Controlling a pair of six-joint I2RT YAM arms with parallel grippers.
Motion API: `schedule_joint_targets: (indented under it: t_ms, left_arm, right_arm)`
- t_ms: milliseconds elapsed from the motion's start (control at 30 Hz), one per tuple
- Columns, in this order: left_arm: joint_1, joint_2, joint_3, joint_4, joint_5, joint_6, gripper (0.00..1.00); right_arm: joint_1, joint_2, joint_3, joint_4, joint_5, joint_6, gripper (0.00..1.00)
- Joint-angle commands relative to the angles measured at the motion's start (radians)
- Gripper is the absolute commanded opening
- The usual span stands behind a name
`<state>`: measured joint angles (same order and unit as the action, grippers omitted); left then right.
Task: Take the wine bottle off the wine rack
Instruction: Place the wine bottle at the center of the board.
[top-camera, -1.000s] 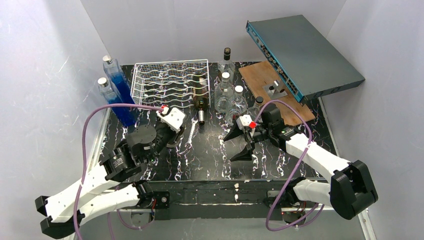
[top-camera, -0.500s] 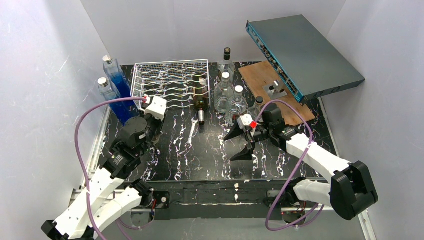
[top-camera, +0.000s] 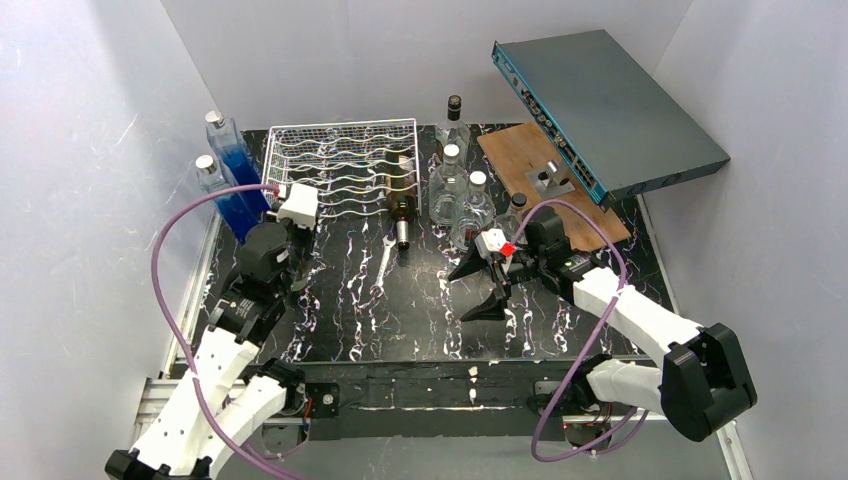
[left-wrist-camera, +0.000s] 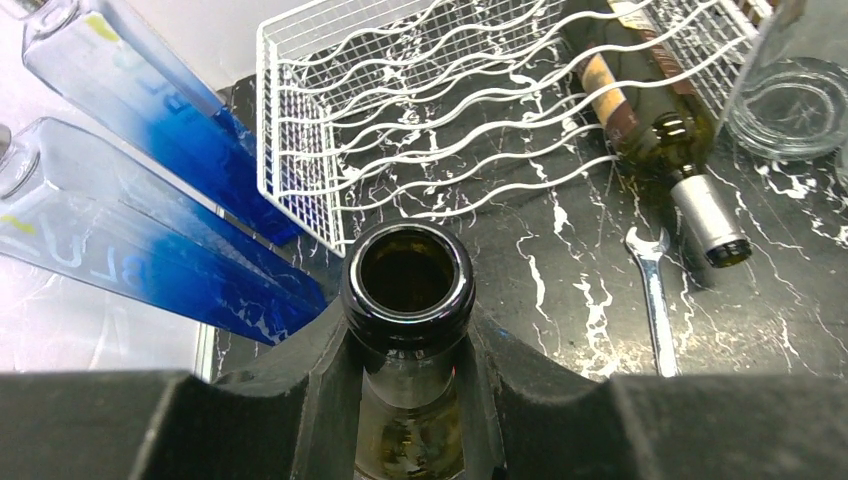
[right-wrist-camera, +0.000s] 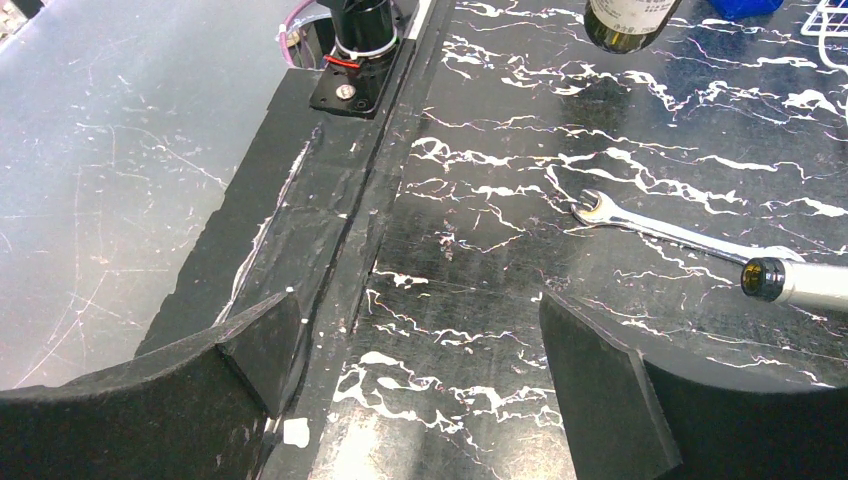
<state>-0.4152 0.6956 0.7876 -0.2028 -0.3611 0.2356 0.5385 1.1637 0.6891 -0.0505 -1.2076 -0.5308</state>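
A dark green wine bottle (left-wrist-camera: 408, 288) with an open mouth is held by its neck in my left gripper (left-wrist-camera: 410, 340), which is shut on it. In the top view the left gripper (top-camera: 288, 232) sits just in front of the near left corner of the wine rack (top-camera: 340, 135), and the wrist hides the bottle. The bottle's lower end (right-wrist-camera: 625, 18) shows in the right wrist view. A second, foil-capped bottle (top-camera: 402, 195) lies in the rack's right side, neck poking out toward me. My right gripper (top-camera: 482, 285) hangs open over the table, holding nothing.
Two blue bottles (top-camera: 232, 170) lean at the left wall beside the rack. Clear glass bottles (top-camera: 455, 190) stand right of it. A wrench (top-camera: 383, 262) lies by the capped bottle's neck. A wooden board (top-camera: 560, 190) and a grey-blue box (top-camera: 610, 95) are at the back right.
My left arm has swung left and back toward the rack's near left corner, carrying the bottle. The right arm has stayed still.
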Motion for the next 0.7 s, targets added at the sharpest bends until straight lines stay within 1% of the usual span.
schedule_joint_targets:
  t_ms: [0,367,600,667]
  left_arm:
    - [0.079,0.006,0.001,0.120,0.055,-0.013,0.00]
    - [0.253,0.066,-0.021,0.160,0.198,-0.089,0.00]
    - [0.317,0.120,-0.019,0.196,0.260,-0.127,0.00]
    - [0.334,0.139,-0.016,0.236,0.280,-0.155,0.00]
  right_arm:
    - [-0.003,-0.022,-0.010,0.010,-0.022,-0.015,0.98]
    - [-0.003,-0.024,-0.013,0.008,-0.021,-0.019,0.98]
    - [-0.003,-0.016,-0.014,0.008,-0.029,-0.021,0.98]
    - [-0.003,-0.017,-0.014,0.008,-0.028,-0.021,0.99]
